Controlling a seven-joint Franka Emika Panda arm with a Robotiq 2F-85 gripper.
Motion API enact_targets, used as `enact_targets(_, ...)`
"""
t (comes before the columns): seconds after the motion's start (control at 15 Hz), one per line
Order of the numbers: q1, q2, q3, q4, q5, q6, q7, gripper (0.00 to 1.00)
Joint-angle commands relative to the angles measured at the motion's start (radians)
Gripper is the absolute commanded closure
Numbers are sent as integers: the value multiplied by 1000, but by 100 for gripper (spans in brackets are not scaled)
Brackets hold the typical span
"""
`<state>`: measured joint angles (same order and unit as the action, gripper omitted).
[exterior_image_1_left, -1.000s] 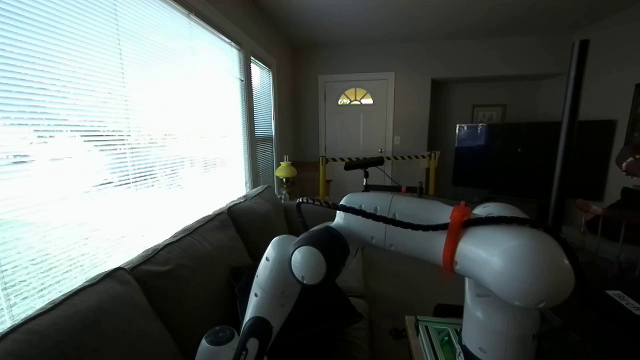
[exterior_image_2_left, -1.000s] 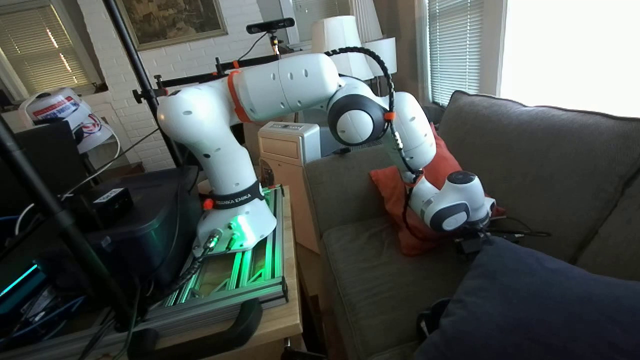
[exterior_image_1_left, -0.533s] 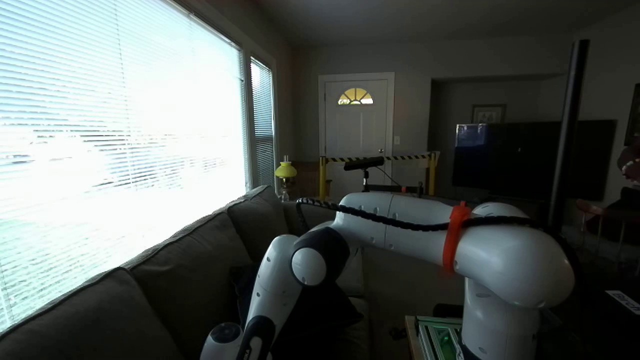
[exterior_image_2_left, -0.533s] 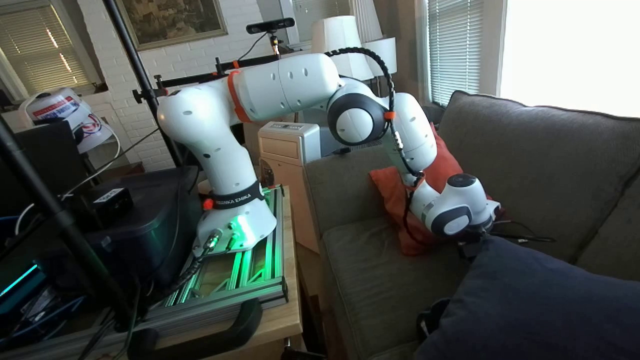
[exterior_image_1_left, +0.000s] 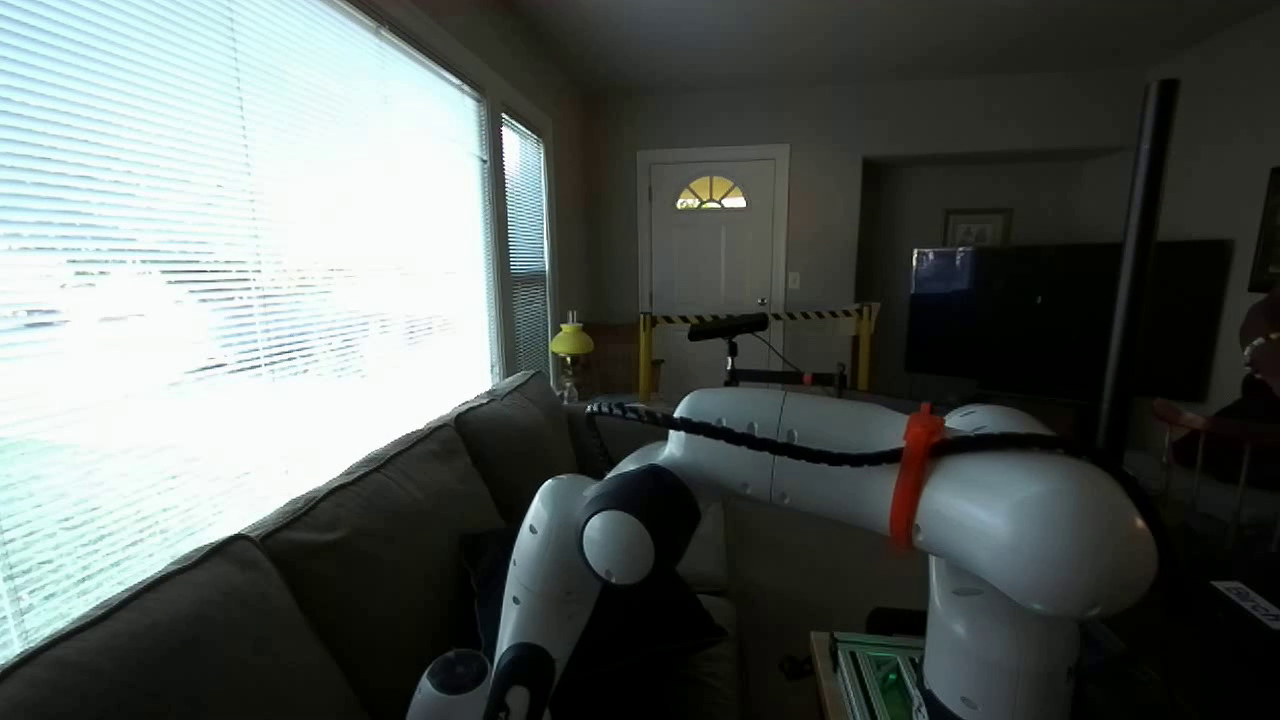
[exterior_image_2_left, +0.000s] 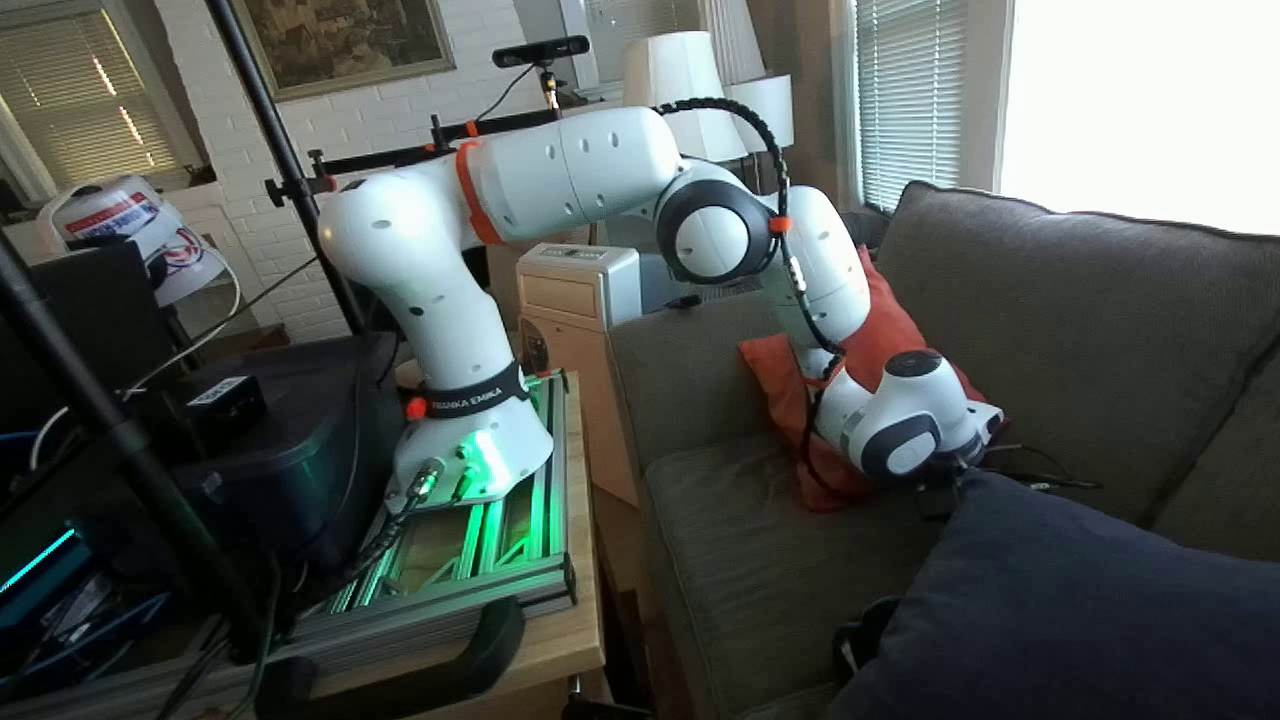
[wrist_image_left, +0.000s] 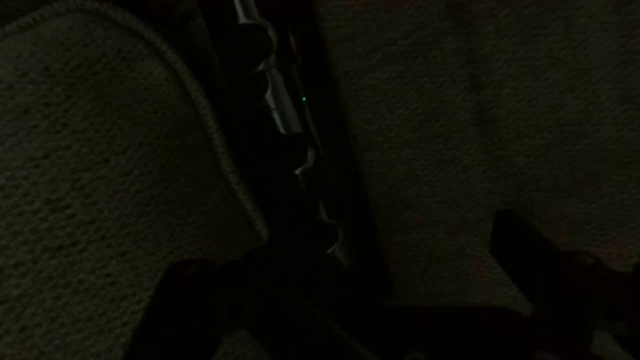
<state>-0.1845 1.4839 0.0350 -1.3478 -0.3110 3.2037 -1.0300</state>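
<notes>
In the very dark wrist view, my gripper (wrist_image_left: 385, 242) stands open, its right finger (wrist_image_left: 522, 250) well apart from the left one. A long black object (wrist_image_left: 285, 107) with shiny notched edges and a tiny green light runs down between the piped cushion edge (wrist_image_left: 212, 130) and flat couch fabric. Its lower end passes into the shadow by the left finger; whether they touch I cannot tell. In an exterior view the hand (exterior_image_2_left: 905, 415) is low over the couch (exterior_image_2_left: 1080, 330), the fingers mostly hidden behind the dark blue pillow (exterior_image_2_left: 1090, 610). Black cables (exterior_image_2_left: 1050, 484) lie beyond it.
A red pillow (exterior_image_2_left: 895, 310) leans behind the forearm. A small black item (exterior_image_2_left: 865, 635) lies at the blue pillow's edge. The arm's base is on a wooden cart (exterior_image_2_left: 560, 640) with a black handle (exterior_image_2_left: 490, 650). A black pole (exterior_image_2_left: 140, 450) and a dark bin (exterior_image_2_left: 300, 450) stand beside it.
The hand has shifted slightly, a little back toward the base, and the elbow has dipped a touch. The black cables beyond the hand have moved a little. The pillows look unmoved.
</notes>
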Motion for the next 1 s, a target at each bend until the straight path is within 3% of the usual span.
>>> enact_targets(0.0, 38, 0, -52, -20, -26, 20, 69, 0)
enact_targets(0.07, 42, 0, -59, -19, -31, 12, 78, 26)
enact_targets(0.2, 32, 0, -50, -21, -45, -16, 77, 32)
enact_targets(0.53, -39, 0, 46, -10, -67, -135, 28, 72)
enact_targets(0.6, -43, 0, 52, -6, -58, -132, 32, 37)
enact_targets(0.73, -22, 9, 36, 25, -34, -106, 73, 33)
enact_targets(0.93, 54, 16, -31, 89, 34, -113, 235, 13)
